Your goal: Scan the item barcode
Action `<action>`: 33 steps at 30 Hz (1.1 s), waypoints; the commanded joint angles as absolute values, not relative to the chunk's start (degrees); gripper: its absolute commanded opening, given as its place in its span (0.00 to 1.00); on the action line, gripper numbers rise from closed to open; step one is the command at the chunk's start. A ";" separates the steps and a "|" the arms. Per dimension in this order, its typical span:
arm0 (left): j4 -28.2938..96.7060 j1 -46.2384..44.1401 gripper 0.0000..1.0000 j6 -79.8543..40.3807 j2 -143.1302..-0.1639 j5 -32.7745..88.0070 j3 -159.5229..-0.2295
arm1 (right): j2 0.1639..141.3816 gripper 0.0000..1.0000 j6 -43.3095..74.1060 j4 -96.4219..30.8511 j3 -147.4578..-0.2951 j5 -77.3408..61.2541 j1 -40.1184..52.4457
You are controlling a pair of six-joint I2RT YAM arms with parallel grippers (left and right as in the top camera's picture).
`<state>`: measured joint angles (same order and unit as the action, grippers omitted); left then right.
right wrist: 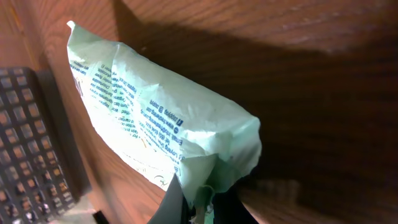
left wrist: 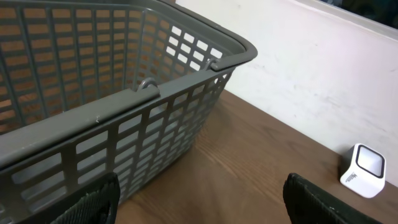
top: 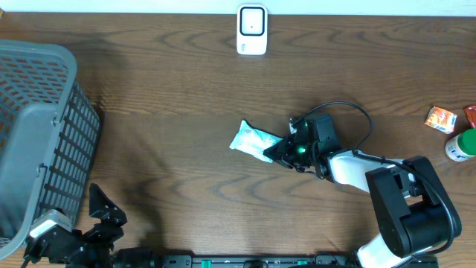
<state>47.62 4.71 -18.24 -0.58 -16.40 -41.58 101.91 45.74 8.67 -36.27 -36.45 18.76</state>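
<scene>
- The right gripper point(top: 286, 151) is pinching together on the crimped end of a pale green plastic packet point(top: 251, 140), which is lying roughly mid-table on the dark wood table point(top: 171, 89).
- In the right wrist view the two dark fingertips point(right wrist: 177, 202) are squeezing that crinkled end flap, and the rest of the packet point(right wrist: 155, 134) is stretching away from them.
- There's plenty of bare wood around the packet: to its left towards the basket, and between it and the far edge.
- A small white box-shaped scanner point(top: 252, 30) is sitting at the far edge, well apart from the packet.
- A grey plastic lattice basket point(top: 44, 149) is taking up the left edge.
- The left gripper point(top: 108, 211) is hanging just beside the basket at the near-left corner, fingers spread wide apart and holding nothing.
- An orange packet point(top: 440, 119) and a white bottle with a green cap point(top: 462, 145) are crowding the right edge.
- The packet is carrying lines of dark blue small print, but it's too tiny for me to read.
- The scanner point(left wrist: 364, 170) is showing a small dark mark on its side, also unreadable.
</scene>
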 commanded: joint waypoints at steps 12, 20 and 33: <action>47.57 4.43 0.84 -18.74 -0.14 -16.08 -41.45 | 71.31 0.01 31.22 1.96 -33.30 -44.69 19.16; 47.57 4.43 0.85 -18.74 -0.14 -16.08 -41.45 | 55.88 0.01 28.91 -7.51 -33.30 -45.80 19.18; 47.57 4.43 0.84 -18.74 -0.14 -16.08 -41.45 | 55.96 0.01 26.04 -14.20 -33.30 -44.64 19.16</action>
